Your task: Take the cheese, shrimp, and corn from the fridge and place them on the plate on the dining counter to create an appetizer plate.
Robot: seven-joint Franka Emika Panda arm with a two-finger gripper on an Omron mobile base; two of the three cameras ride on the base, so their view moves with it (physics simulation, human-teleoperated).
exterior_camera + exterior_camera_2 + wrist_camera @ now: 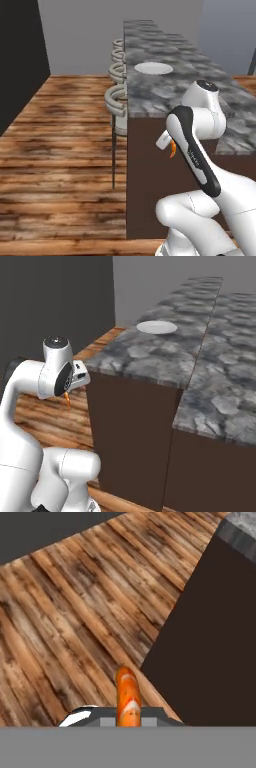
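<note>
Shrimp (128, 698), a slim orange-pink piece with pale bands across its body, rises from the bottom middle of the hand view, pinched in the closed gripper (128, 718); the finger tips themselves are mostly cut off by the lower edge there, so the grip is read from the piece standing between them. In the left base view the same piece appears as a small orange curve (172, 148) hanging below the hand beside the arm's dark-striped link, and in the right base view as a thin orange sliver (67, 399) under the wrist, too small for any detail. The shrimp is held in the air above the wooden floor (65, 627), just beside the dark brown base of the dining counter (165, 95) and below the level of its marbled top.

One plate (153, 68), plain white, round and shallow, lies flat on the counter top towards the near end, well apart from the gripper; it also shows in the right base view (156, 327). One shrimp can be counted. At least three grey stools (117, 97) stand in a row along the counter's left side in the left base view, their seats overlapping so that the farther ones are hard to separate. The counter's right part is cut off by the frame edge in both base views.
</note>
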